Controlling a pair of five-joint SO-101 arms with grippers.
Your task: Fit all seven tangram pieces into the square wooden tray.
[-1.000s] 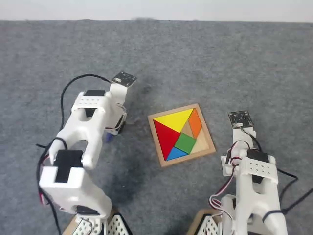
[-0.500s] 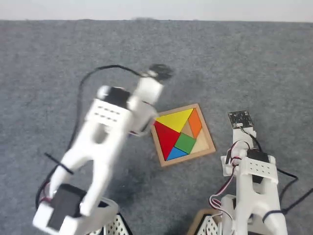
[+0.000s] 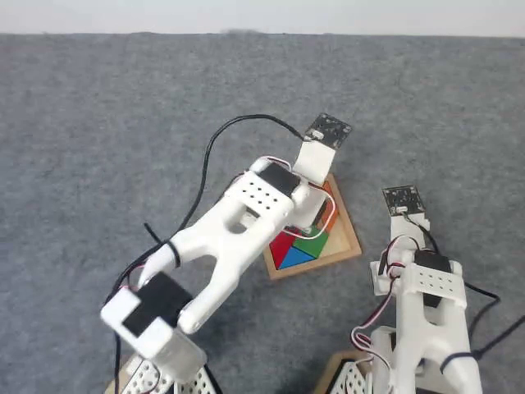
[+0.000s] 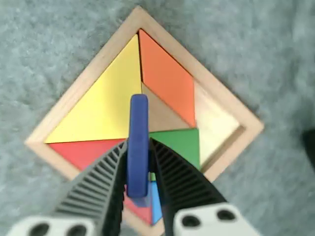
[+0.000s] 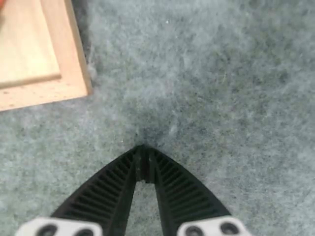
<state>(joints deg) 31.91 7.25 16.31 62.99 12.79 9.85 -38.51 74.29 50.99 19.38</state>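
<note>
The grey felt surface [image 3: 98, 123] runs wide on every side, to a pale wall at the far edge. The left arm [image 3: 238, 222] stretches diagonally across it, its wrist above the square wooden tray [image 3: 328, 261]. The right arm [image 3: 431, 304] stands near the tray's right corner, apart from it.

In the left wrist view the tray's rim [image 4: 83, 83] frames the pieces. The yellow triangle [image 4: 106, 108] lies flush against one inner edge. The red triangle [image 4: 86, 152] sits along the neighbouring edge. The orange parallelogram [image 4: 167, 81] lies against a third. The green square [image 4: 179, 145] and a brown triangle [image 4: 160, 115] fill the middle. A light blue triangle [image 4: 156, 201] shows partly behind the fingers. One bare triangular slot [image 4: 216, 125] is open in the corner beside the green square.

The left pincer [image 4: 139, 147] pinches a dark blue piece [image 4: 139, 113] on edge, above the tray's middle.

The right pincer [image 5: 141, 152] is pressed together over bare felt, near the tray's corner [image 5: 69, 73].
</note>
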